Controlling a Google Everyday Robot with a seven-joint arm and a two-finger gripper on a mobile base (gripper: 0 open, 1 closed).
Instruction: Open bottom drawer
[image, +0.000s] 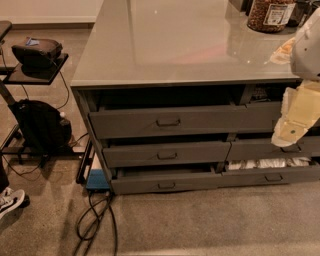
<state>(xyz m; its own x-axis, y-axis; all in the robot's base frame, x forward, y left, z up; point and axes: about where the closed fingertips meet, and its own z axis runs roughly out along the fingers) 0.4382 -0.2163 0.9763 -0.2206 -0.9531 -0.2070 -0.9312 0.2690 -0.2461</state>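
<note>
Low on the near left of the table (175, 45), the bottom drawer (165, 183) stands slightly pulled out.
Right of it, the neighbouring drawer (272, 176) holds white bundles (265, 163); the claw (289, 131) hangs above, fully open.

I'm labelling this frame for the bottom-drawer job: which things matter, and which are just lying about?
Job:
bottom drawer, lower left
gripper, at the right edge

Lying about:
jar on the countertop
black bag
floor cables
drawer with white bundles

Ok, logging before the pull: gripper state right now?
Gripper: fully open; it hangs at the right edge, in front of the middle right drawer, apart from the bottom drawer.
</note>
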